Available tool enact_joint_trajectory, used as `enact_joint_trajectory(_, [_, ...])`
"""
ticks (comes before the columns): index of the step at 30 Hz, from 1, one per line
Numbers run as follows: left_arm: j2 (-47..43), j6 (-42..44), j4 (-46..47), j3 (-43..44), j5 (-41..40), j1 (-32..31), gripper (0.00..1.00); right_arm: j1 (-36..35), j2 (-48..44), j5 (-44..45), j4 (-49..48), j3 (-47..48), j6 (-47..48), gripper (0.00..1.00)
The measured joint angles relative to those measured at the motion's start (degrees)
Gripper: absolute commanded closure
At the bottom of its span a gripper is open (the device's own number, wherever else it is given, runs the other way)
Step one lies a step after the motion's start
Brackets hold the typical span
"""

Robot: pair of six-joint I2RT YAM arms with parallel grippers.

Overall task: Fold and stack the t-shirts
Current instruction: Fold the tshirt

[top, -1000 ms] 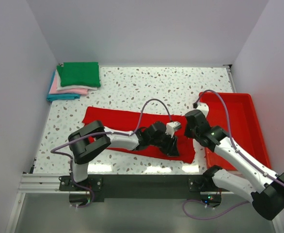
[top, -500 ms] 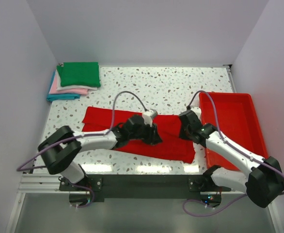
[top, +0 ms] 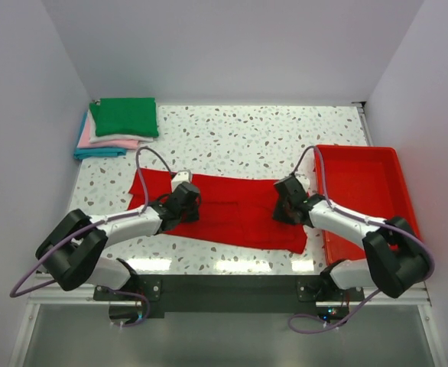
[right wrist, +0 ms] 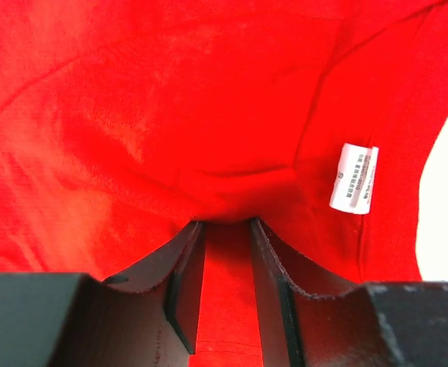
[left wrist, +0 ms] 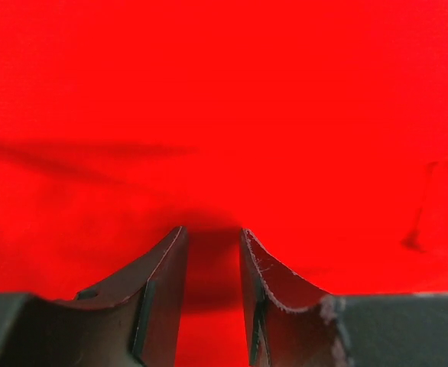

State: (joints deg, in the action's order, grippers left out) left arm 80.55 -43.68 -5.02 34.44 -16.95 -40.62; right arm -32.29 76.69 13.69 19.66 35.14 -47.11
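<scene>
The red t-shirt point(top: 232, 214) lies spread as a long band across the near half of the table. My left gripper point(top: 196, 205) rests low on its left part. In the left wrist view its jaws point(left wrist: 212, 229) stand a little apart over flat red cloth point(left wrist: 224, 92), holding nothing. My right gripper point(top: 280, 206) sits on the shirt's right part. Its jaws point(right wrist: 224, 222) are also slightly apart, with a ridge of cloth point(right wrist: 170, 99) bunched at the fingertips and a white label point(right wrist: 354, 178) beside them. Folded t-shirts are stacked at the back left, green point(top: 124, 117) on top.
A red plastic tray point(top: 369, 191) stands against the right wall, just right of the shirt's end. Pink and white folded shirts point(top: 113, 140) and a blue one point(top: 98, 151) lie under the green. White walls close in three sides.
My left gripper has slid leftward across the shirt from its lower right end to its left part. The right gripper has shifted slightly left and its jaws have widened a little.
</scene>
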Motion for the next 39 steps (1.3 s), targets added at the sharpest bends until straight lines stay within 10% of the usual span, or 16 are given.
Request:
enact_joint_trajectory(8, [-2.6, -7.1, 1.7, -4.6, -4.4, 0.0, 0.64, 8.1, 13.7, -5.9, -2.9, 12.1, 2.0, 0.66])
enact_joint_trajectory(17, [-1.4, -20.7, 5.9, -5.9, -8.0, -10.6, 0.57, 11.7, 42.5, -6.6, 6.9, 50.5, 10.6, 0.64])
enact_joint_trajectory(25, [4.5, -15.5, 6.8, 3.6, -3.9, -12.7, 0.37, 12.2, 62.4, -6.9, 17.9, 85.5, 19.1, 0.32])
enact_joint_trajectory(34, [-3.5, 0.6, -2.8, 8.8, -6.6, -4.4, 0.54, 11.8, 46.0, -2.9, 18.2, 68.6, 19.6, 0.39])
enact_joint_trajectory(39, [-3.8, 4.0, -7.2, 6.7, -7.8, -4.2, 0.66, 10.6, 33.3, -2.4, 13.3, 51.7, 16.5, 0.63])
